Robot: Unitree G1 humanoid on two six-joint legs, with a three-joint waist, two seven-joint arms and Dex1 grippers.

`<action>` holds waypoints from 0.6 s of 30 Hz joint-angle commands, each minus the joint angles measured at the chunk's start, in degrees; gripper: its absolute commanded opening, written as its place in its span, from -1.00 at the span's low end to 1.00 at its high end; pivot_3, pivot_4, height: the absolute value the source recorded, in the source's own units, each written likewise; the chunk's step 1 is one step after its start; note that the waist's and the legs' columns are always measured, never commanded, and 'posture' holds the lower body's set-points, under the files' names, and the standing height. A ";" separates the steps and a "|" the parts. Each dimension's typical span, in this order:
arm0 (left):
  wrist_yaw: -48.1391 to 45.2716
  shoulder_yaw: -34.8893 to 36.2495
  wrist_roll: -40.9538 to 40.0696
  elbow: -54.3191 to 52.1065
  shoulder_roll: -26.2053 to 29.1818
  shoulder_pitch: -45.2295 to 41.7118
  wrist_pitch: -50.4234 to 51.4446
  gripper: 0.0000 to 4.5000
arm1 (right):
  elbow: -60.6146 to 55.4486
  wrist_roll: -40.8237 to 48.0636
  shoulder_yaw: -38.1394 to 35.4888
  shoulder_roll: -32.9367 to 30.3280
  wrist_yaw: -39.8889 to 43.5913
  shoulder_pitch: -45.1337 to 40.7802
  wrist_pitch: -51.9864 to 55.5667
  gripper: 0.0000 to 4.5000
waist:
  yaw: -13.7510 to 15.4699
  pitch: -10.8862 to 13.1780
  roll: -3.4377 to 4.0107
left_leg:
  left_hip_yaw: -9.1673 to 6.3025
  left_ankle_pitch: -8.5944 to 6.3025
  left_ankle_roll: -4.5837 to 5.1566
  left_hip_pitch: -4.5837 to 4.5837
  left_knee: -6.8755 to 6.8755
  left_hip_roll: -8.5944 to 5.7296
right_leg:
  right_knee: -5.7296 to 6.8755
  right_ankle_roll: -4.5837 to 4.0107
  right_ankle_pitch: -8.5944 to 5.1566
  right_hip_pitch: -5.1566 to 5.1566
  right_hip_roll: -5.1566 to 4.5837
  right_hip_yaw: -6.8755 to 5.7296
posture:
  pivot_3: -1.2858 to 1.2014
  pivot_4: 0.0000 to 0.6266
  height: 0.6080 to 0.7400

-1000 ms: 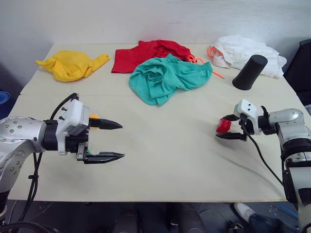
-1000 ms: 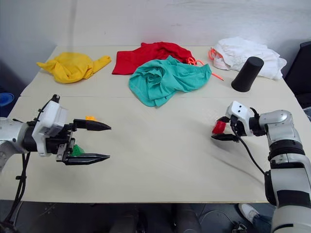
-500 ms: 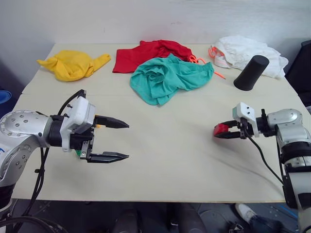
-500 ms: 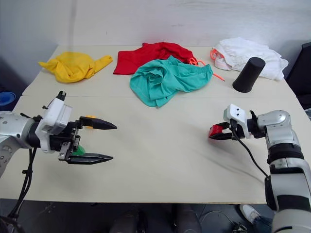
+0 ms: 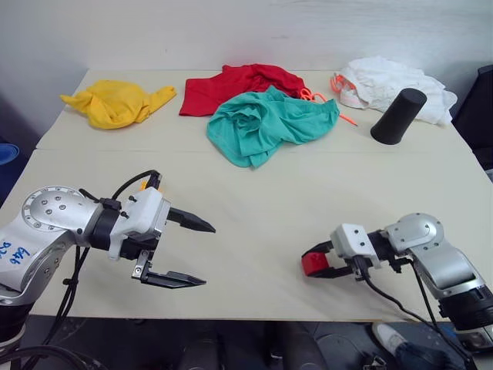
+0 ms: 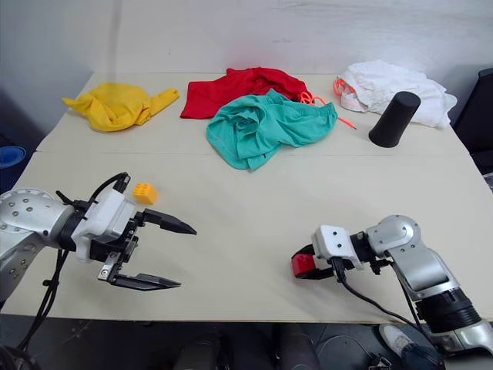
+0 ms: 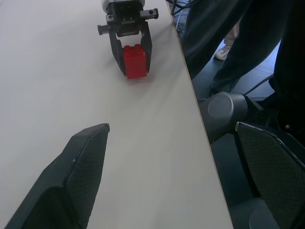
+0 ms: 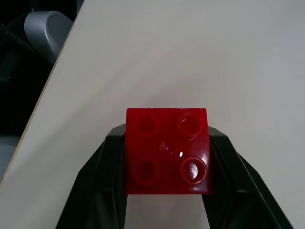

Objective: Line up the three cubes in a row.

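Observation:
A red studded cube (image 5: 312,264) sits between the black fingers of my right gripper (image 6: 298,267), which is shut on it low over the table near the front edge, right of centre. The right wrist view shows the red cube's (image 8: 167,150) four studs, a finger (image 8: 107,181) pressing on each side. My left gripper (image 5: 209,255) hovers open at the front left, pointing to the right with nothing between its fingers. A yellow-orange cube (image 6: 143,193) rests on the table just behind the left gripper. In the left wrist view, the red cube (image 7: 135,61) and the right gripper face my left one.
At the back lie a yellow cloth (image 5: 115,102), a red cloth (image 5: 235,86), a teal cloth (image 5: 269,123) and a white cloth (image 5: 385,81). A black cone-shaped cup (image 5: 397,116) stands at the back right. A person's legs (image 7: 228,47) stand past the table's (image 5: 254,193) edge.
My right gripper closed on the red cube and carried it left and toward the front edge. The left gripper drifted slightly right and turned, still open.

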 commanded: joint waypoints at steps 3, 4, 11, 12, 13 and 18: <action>0.08 0.13 0.66 -0.21 -0.53 -0.93 -1.19 1.00 | 0.37 -2.98 1.14 1.25 -3.46 -0.16 -1.47 -0.33 | -0.04 0.00 0.00 | -0.01 0.00 0.00 0.00 0.00 0.03 | 0.00 0.00 0.00 -0.01 0.03 -0.01 | 0.03 -0.52 1.00; 0.18 0.12 0.79 -0.04 -0.66 -0.96 -1.23 1.00 | 0.70 -3.18 1.34 1.40 -3.59 -0.35 -1.39 -0.33 | -0.08 0.00 -0.01 | 0.00 0.00 0.00 0.00 0.00 0.03 | 0.00 0.00 0.00 0.00 0.04 0.00 | 0.03 -0.52 1.00; 2.26 1.32 1.42 0.31 -1.34 0.76 -0.69 1.00 | 1.28 -2.54 1.63 1.46 -3.55 -0.70 -0.40 0.58 | -0.03 -0.02 -0.04 | -0.01 0.00 -0.01 0.02 0.00 0.04 | 0.01 0.00 0.00 0.01 0.05 0.02 | 0.03 -0.52 1.00; 2.88 1.83 1.44 0.29 -1.36 1.37 -0.48 1.00 | 0.81 -2.01 1.38 1.41 -3.47 -0.67 0.09 0.74 | -0.01 -0.02 -0.04 | -0.01 0.00 0.00 0.02 0.00 0.04 | 0.00 0.00 0.00 0.01 0.05 0.01 | 0.03 -0.52 1.00; 3.62 2.61 1.58 0.34 -1.34 2.31 -0.36 1.00 | 0.17 -1.28 1.07 1.40 -3.38 -0.68 0.81 0.90 | -0.02 -0.02 -0.04 | -0.01 0.00 0.00 0.02 0.00 0.03 | 0.01 0.00 0.00 0.01 0.04 0.01 | 0.03 -0.52 1.00; 11.07 19.96 5.02 3.48 -4.21 17.94 -0.16 1.00 | -5.37 9.67 -4.78 0.50 -1.90 -4.03 10.27 0.99 | -0.58 0.01 0.01 | 0.03 0.00 0.00 0.03 -0.02 0.09 | 0.05 -0.01 0.00 -0.05 0.05 0.10 | 0.03 -0.52 1.00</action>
